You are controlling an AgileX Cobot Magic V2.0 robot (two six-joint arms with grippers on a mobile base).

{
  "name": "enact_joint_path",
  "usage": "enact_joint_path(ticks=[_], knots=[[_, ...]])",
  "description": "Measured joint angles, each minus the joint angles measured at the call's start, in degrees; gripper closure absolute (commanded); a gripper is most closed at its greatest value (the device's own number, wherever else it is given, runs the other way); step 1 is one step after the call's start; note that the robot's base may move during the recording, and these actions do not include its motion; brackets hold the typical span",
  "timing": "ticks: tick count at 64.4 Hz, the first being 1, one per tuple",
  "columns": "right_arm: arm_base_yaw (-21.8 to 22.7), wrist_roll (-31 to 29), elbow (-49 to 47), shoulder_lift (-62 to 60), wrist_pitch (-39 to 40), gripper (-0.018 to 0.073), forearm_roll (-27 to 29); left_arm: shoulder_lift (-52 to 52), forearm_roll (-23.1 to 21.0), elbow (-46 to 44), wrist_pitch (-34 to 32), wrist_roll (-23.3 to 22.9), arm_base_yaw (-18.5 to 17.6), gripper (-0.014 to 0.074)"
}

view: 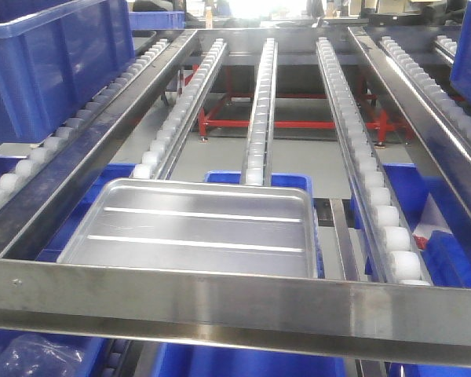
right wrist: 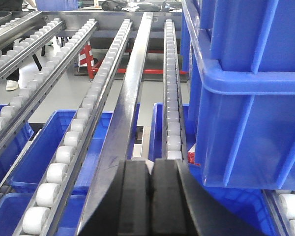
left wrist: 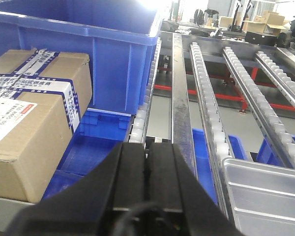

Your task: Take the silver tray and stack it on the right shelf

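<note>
The silver tray (view: pixel 196 228), shiny with two long ridges, lies flat on the white rollers of the middle shelf, just behind its wide flat front bar (view: pixel 235 302). Its corner also shows at the lower right of the left wrist view (left wrist: pixel 265 191). My left gripper (left wrist: pixel 148 145) is shut and empty, hovering left of the tray over a steel rail. My right gripper (right wrist: pixel 151 162) is shut and empty, over a rail next to a blue crate. Neither gripper shows in the front view. The tray does not show in the right wrist view.
A blue crate (view: pixel 55 63) sits on the left lane, with a taped cardboard box (left wrist: pixel 29 113) beside it. Another blue crate (right wrist: pixel 246 98) stands close to my right gripper. Blue bins (view: pixel 251 361) sit below the rollers. A red frame (view: pixel 298 118) stands on the floor beyond.
</note>
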State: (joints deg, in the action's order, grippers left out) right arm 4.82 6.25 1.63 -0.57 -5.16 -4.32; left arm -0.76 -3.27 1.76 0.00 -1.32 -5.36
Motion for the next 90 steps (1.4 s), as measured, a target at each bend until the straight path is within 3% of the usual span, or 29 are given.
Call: enact_joint_path(ticks=[45, 57, 66, 79, 85, 90], knots=[[0.00, 0.00, 0.00, 0.00, 0.35, 0.0510, 0.00, 0.00, 0.00, 0.00, 0.00, 0.00, 0.00, 0.0697], [0.00, 0.00, -0.50, 0.00, 8.31, 0.0510, 0.14, 0.00, -1.73, -0.57, -0.42, 0.00, 0.00, 0.0697], [0.00, 0.00, -8.12, 0.46, 7.98, 0.0510, 0.17, 3.08, -1.96, -10.31, 5.04, 0.00, 0.00, 0.0697], [-3.54, 0.44, -21.07, 11.86, 3.81, 0.0501, 0.27, 16.99, -1.96, -27.78, 20.32, 0.00, 0.00, 0.0697], [-6.79, 0.38, -25.00, 18.29, 1.69, 0.0424, 0.27, 24.34, -1.96, -33.37, 25.63, 0.00, 0.00, 0.0695], [-10.34, 0.38, -27.82, 23.63, 0.30, 0.0288, 0.27, 30.24, -2.43, -36.54, 29.95, 0.87, 0.00, 0.0695]])
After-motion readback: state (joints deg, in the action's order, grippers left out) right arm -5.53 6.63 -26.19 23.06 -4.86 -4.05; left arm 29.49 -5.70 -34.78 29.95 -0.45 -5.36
